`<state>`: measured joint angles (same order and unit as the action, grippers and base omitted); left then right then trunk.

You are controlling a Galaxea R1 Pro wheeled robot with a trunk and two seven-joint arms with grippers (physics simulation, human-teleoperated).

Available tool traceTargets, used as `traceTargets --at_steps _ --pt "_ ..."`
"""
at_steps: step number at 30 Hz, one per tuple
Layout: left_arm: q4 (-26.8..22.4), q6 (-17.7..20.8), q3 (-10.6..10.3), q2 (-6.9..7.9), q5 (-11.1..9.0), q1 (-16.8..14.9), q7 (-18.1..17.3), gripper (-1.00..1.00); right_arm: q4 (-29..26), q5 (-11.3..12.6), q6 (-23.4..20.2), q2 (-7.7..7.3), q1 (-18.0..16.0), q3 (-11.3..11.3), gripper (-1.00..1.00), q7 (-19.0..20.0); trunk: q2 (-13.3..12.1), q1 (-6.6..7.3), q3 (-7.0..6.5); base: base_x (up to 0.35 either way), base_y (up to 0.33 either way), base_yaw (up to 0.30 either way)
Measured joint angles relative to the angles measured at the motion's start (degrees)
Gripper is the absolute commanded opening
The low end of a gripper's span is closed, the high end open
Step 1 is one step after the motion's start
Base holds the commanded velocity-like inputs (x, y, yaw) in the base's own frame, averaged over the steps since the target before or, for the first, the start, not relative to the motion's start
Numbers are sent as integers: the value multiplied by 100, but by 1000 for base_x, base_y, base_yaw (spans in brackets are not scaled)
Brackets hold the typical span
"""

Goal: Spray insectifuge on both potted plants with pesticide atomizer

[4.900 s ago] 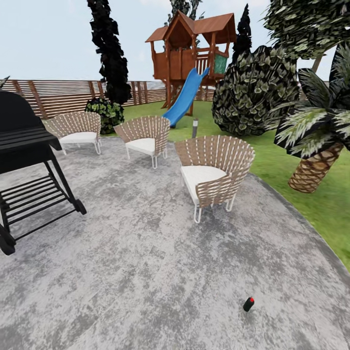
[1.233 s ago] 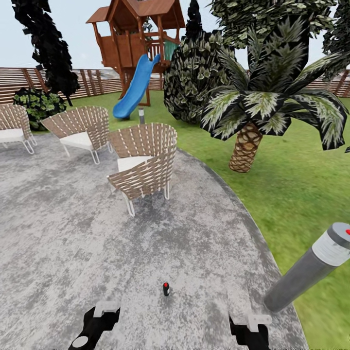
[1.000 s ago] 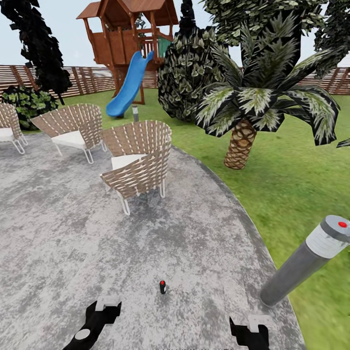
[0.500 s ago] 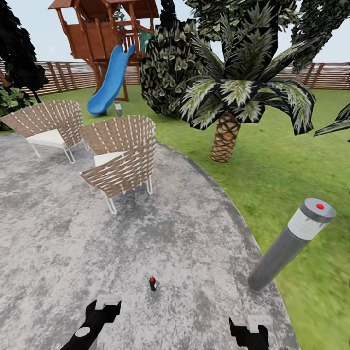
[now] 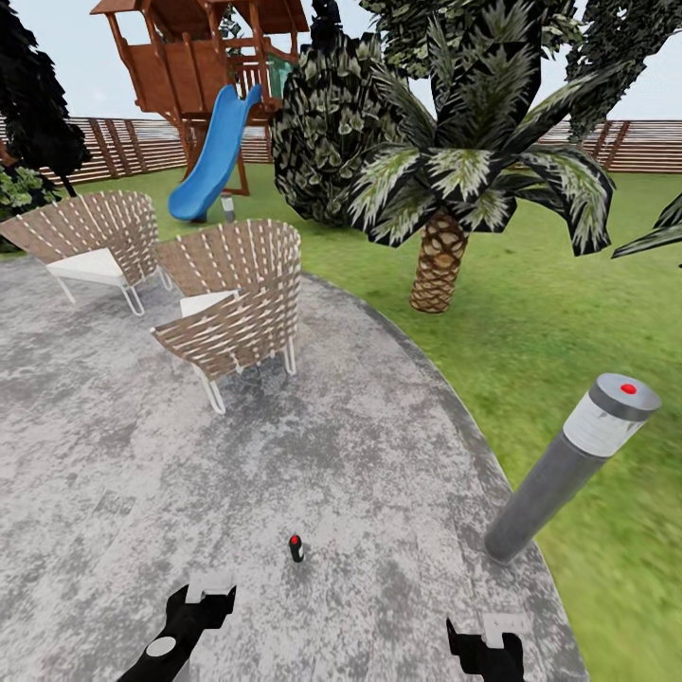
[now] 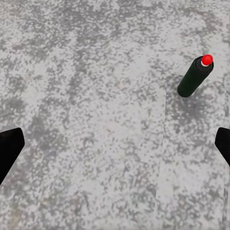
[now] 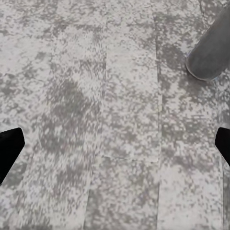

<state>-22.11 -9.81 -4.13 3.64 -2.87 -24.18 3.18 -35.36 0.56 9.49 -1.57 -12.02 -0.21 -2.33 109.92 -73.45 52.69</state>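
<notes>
**Small dark bottle stands alone on the patio, both grippers empty**

While the robot faces the grey mottled round paved patio (image 5: 142,493), a small dark bottle-shaped object with a red cap (image 5: 296,547) stands upright on the paving in the lower middle of the head frame, just ahead of the two arms and between them. It looks like the pesticide atomizer, though it shows a red top and too little detail to be sure. In the left wrist picture the same dark bottle (image 6: 194,76) sits in the upper right, slightly tilted in the frame, well clear of the fingertips.

The left gripper (image 5: 194,616) shows at the lower left edge of the head frame, black with a pale block on top, and the right gripper (image 5: 488,644) at the lower right. In each wrist picture the black fingertips (image 6: 9,149) (image 7: 10,143) sit at opposite side edges, spread wide with nothing but paving between them, so both are released and empty.

A grey cylindrical bollard with a pale band and a red dot on top (image 5: 568,464) leans at the patio's right rim, where the green lawn (image 5: 568,313) begins. Its base (image 7: 211,52) appears in the upper right of the right wrist picture. Two woven brown chairs with white cushions (image 5: 232,308) stand at the left centre. Behind them rise a palm with a scaly trunk (image 5: 440,260), a large dark bush (image 5: 327,142), a wooden play tower with a blue slide (image 5: 210,152) and a brown slatted fence (image 5: 123,147).
</notes>
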Motion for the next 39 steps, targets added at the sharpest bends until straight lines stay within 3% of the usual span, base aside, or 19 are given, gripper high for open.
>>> traceTargets --at_steps 7,12,20,39 --pt "-40 -5 -2 -34 -6 -6 -4 100 -2 0 -7 0 2 -1 100 6 281 -154 147 0 0 -193" --pt "-142 15 -63 -373 14 -144 -27 100 -12 -2 -3 6 0 -7 100 1 481 -264 255 0 0 -161" --pt "-188 229 -86 -593 12 -438 51 100 -48 -14 0 4 1 -8 100 -8 802 -439 403 0 0 -14" --pt "-155 153 -114 -594 16 -396 40 100 -149 -24 0 -1 1 -5 100 -6 1564 -857 792 0 0 17"
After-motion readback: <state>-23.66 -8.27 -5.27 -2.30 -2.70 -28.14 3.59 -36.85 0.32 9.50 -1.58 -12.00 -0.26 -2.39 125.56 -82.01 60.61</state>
